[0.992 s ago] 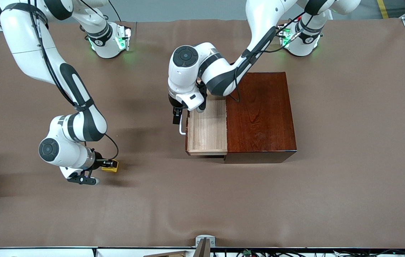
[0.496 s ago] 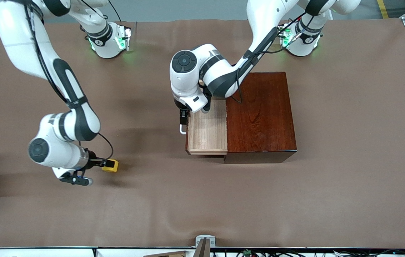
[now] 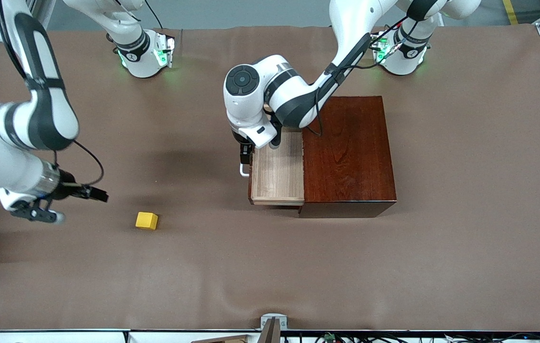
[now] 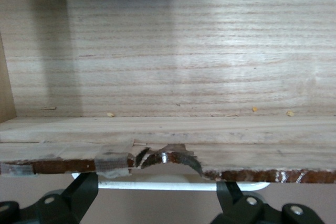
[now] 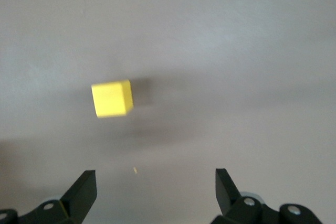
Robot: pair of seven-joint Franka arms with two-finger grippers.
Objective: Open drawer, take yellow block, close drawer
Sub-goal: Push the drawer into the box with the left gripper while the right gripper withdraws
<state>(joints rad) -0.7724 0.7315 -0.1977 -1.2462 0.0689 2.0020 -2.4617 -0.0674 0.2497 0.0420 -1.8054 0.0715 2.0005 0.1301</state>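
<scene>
The yellow block [image 3: 146,220] sits alone on the brown table cover, toward the right arm's end and nearer the front camera than the drawer; it also shows in the right wrist view [image 5: 112,98]. My right gripper [image 3: 99,194] is open and empty, up off the block and apart from it [image 5: 156,195]. The drawer [image 3: 277,174] stands pulled out of the mahogany box [image 3: 348,152]; its pale tray is empty [image 4: 173,51]. My left gripper [image 3: 246,156] is open at the white handle [image 3: 242,170], the bar's ends reaching out past the fingers on each side.
The brown table cover [image 3: 270,267] stretches wide around the box and block. The drawer's front edge is chipped and taped [image 4: 113,160]. Both arm bases [image 3: 144,52] stand along the table edge farthest from the front camera.
My right gripper let go of the yellow block and drew back toward the right arm's end; the block stays put. My left gripper shifted slightly closer to the drawer front.
</scene>
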